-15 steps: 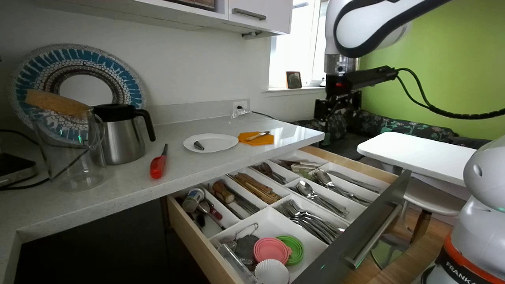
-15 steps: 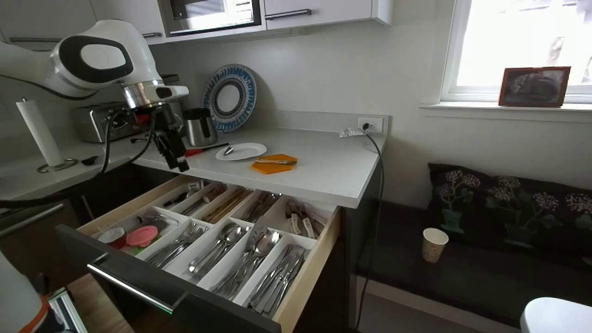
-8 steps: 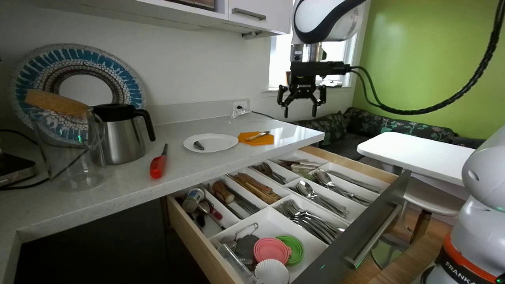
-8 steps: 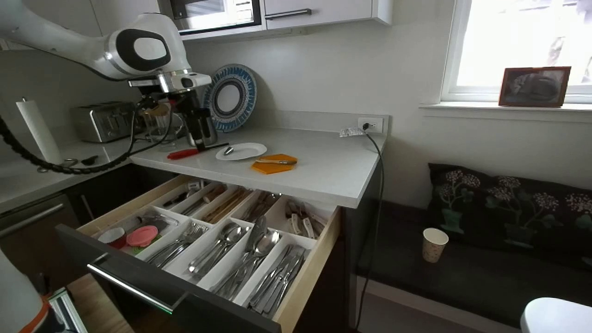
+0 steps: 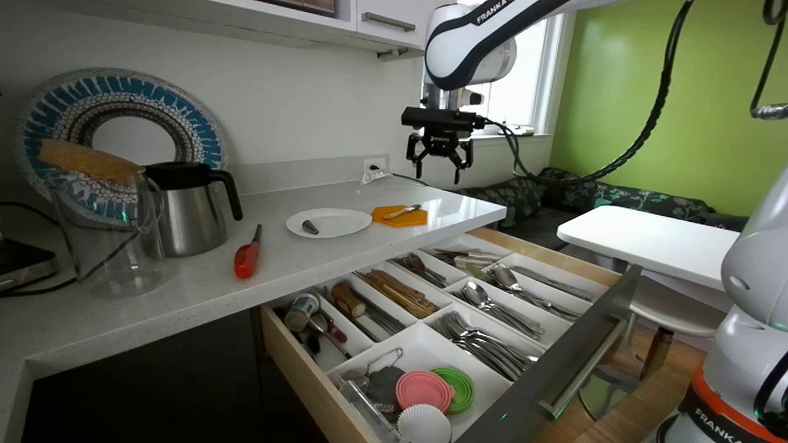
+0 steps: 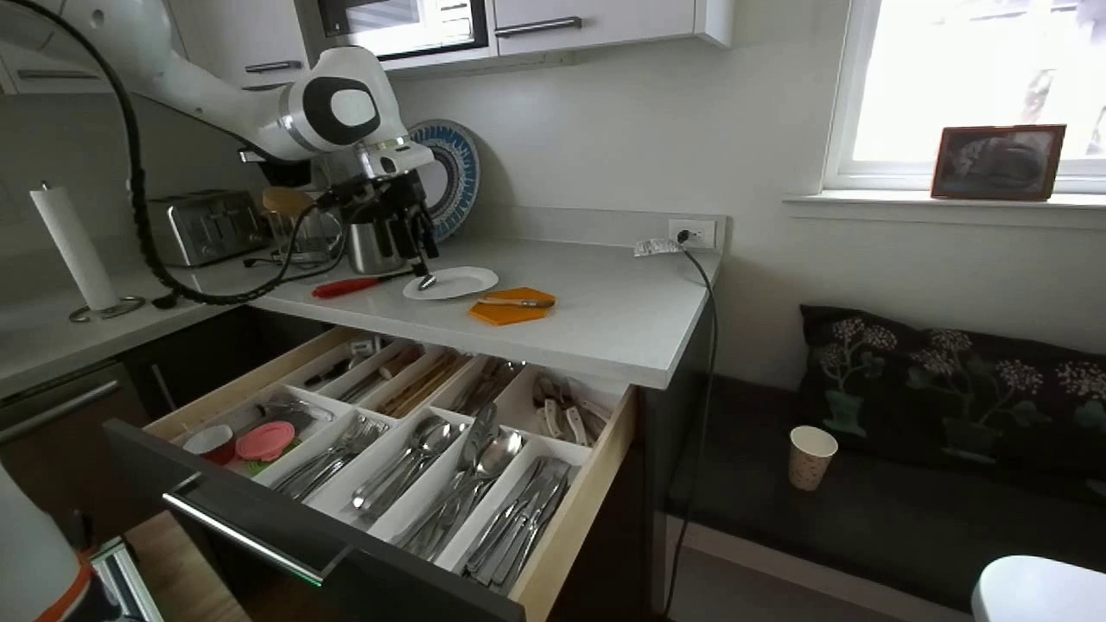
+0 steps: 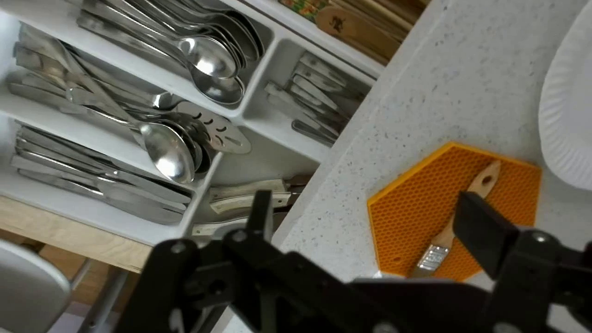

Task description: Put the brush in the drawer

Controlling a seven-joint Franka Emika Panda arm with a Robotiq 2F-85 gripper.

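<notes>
A small flat brush with a pale wooden handle lies on an orange hexagonal mat on the counter, in both exterior views (image 5: 400,213) (image 6: 518,303). In the wrist view the brush (image 7: 433,257) lies across the mat (image 7: 407,208), its handle partly hidden behind one finger. My gripper (image 5: 438,175) (image 7: 363,203) is open and empty, pointing down above the counter, apart from the brush. In an exterior view it (image 6: 422,263) appears over the plate. The drawer (image 5: 320,391) (image 6: 581,501) stands pulled out below the counter, its dividers holding cutlery; its wooden side (image 7: 69,236) shows in the wrist view.
A white plate (image 5: 338,226) with a metal nozzle lies beside the mat. A red lighter (image 5: 247,258), a steel jug (image 5: 191,215) and a glass pitcher (image 5: 117,246) stand farther along. The counter edge (image 5: 468,223) overhangs the drawer's back. Wall cabinets (image 5: 394,31) hang above.
The arm has swung over the counter toward the plate and the mat, and the gripper has turned. The brush, the mat and the drawer have not moved.
</notes>
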